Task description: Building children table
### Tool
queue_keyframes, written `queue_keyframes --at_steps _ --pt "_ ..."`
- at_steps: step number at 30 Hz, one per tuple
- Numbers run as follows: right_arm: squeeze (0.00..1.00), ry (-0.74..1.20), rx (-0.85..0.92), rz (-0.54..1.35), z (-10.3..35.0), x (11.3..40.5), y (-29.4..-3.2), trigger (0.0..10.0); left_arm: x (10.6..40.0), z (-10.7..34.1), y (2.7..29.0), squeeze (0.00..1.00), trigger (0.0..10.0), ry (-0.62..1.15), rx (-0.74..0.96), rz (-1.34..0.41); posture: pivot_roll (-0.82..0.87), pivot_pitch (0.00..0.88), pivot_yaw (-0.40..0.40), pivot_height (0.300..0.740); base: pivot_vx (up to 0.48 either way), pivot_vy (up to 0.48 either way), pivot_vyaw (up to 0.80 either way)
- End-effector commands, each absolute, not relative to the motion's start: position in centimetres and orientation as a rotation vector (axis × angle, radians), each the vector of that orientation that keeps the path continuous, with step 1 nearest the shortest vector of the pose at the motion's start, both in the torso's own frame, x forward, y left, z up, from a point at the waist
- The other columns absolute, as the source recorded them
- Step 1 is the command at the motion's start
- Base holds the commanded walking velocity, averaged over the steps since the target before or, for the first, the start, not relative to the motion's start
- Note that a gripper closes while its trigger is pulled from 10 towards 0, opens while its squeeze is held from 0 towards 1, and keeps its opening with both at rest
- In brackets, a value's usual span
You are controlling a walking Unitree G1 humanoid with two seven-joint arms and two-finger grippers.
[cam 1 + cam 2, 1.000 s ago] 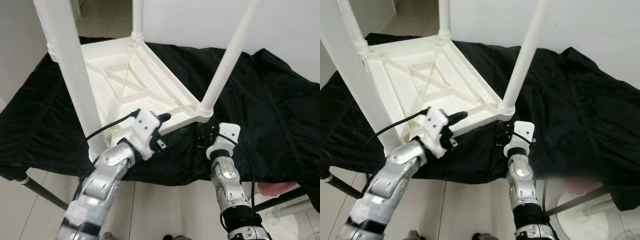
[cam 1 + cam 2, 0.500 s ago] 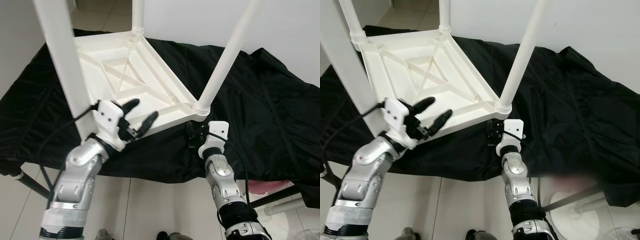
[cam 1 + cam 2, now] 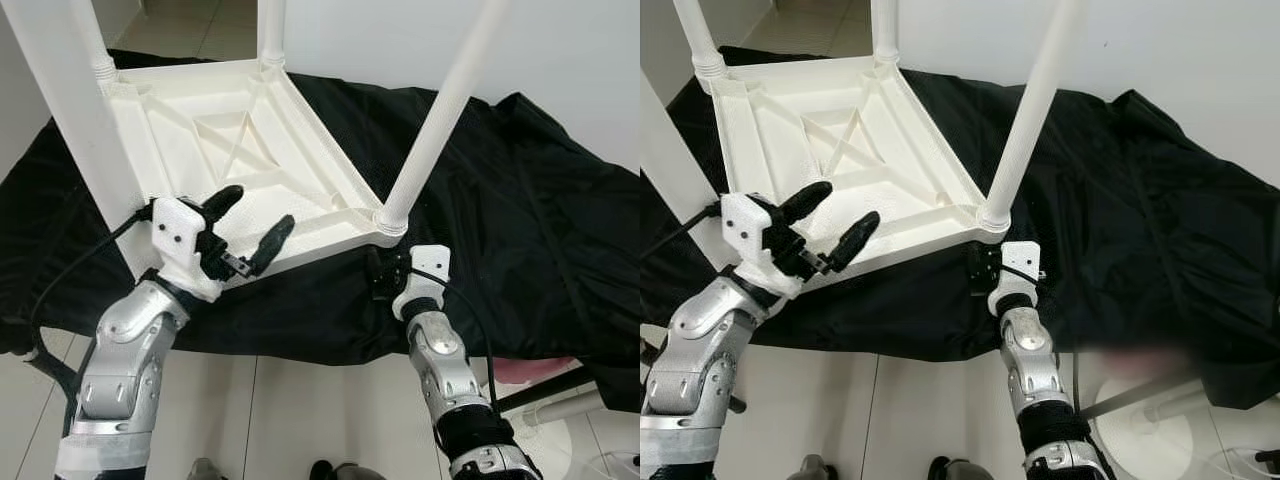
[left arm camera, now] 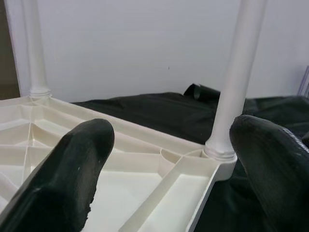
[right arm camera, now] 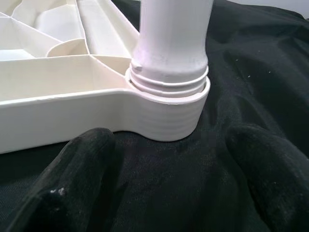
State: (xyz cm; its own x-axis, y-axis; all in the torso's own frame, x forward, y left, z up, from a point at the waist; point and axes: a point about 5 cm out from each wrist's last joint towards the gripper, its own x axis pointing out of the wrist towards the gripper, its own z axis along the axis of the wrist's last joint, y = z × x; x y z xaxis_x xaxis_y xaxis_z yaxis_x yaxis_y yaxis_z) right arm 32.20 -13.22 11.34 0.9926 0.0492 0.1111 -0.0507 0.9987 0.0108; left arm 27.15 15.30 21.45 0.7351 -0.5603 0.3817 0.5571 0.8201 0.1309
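Hovering released, fingers spread, the left pincer (image 3: 245,232) sits over the near rim of the upturned white children table (image 3: 250,165) on the black-draped counter (image 3: 520,210), right pincer (image 5: 164,145) likewise unclenched before the near leg socket (image 3: 388,222); risk: a careless nudge could tip the legs-up table.
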Motion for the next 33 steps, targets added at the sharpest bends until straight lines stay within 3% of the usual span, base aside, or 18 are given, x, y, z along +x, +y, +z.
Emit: queue_keyframes --at_steps 1,2,5,9,16,23,28,33 --pt "0.0 -0.082 0.004 0.038 10.4 31.9 -13.8 10.0 27.0 21.6 16.1 0.0 10.0 -0.434 -0.047 -0.495 0.13 0.125 -0.131 0.74 0.0 0.0 0.0" --pt "0.0 -0.078 0.005 0.036 10.3 31.9 -13.8 10.0 27.4 21.2 17.7 0.0 10.0 -0.404 -0.099 -0.4 0.14 0.123 -0.127 0.74 0.0 0.0 0.0" --pt "0.0 -0.078 0.005 0.036 10.3 31.9 -13.8 10.0 27.4 21.2 17.7 0.0 10.0 -0.404 -0.099 -0.4 0.14 0.123 -0.127 0.74 0.0 0.0 0.0" --pt "0.0 -0.071 0.005 0.035 10.1 31.8 -13.7 10.0 27.5 20.3 20.3 0.0 10.0 -0.358 -0.208 -0.302 0.14 0.121 -0.123 0.74 0.0 0.0 0.0" --pt "0.0 -0.061 0.002 0.029 9.8 31.8 -13.9 10.0 24.9 17.9 21.5 0.0 10.0 -0.238 -0.235 -0.415 0.14 0.12 -0.119 0.74 0.0 0.0 0.0" --pt "0.0 -0.051 0.004 0.038 9.6 31.9 -13.6 10.0 20.8 17.7 23.3 0.0 10.0 -0.123 -0.085 -0.588 0.16 0.137 -0.128 0.74 0.0 0.0 0.0" --pt "0.0 -0.05 0.006 0.047 9.6 32.0 -13.4 10.0 19.8 17.7 24.4 0.0 10.0 -0.058 -0.029 -0.604 0.17 0.141 -0.128 0.74 0.0 0.0 0.0" --pt "0.0 -0.049 0.012 0.066 9.6 32.2 -13.1 10.0 17.9 18.3 27.5 0.0 10.0 0.06 0.081 -0.545 0.18 0.145 -0.127 0.74 0.0 0.0 0.0"
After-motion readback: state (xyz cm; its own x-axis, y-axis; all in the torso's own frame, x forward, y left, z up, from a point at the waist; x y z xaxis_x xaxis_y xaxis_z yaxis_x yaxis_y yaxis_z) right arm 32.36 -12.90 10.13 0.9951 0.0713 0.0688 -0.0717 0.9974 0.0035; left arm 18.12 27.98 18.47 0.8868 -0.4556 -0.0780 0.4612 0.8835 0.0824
